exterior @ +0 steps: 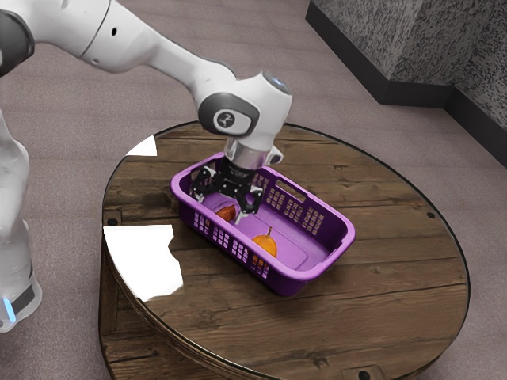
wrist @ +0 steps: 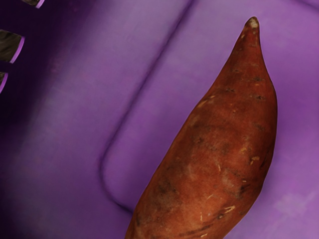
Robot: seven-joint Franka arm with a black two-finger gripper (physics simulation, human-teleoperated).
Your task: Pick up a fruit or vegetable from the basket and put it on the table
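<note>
My white Franka arm, seen from its side, stretches from the exterior view's upper left toward its right, the forearm sloping down to a bulky wrist with a dark gray joint cover. Below it, a silver collar meets the black hand, which I hold pointing down with a slight lean. Its two fingers stand spread, a gap between their tips. At the exterior view's lower left, a blue light glows on the robot's white lower section.
</note>
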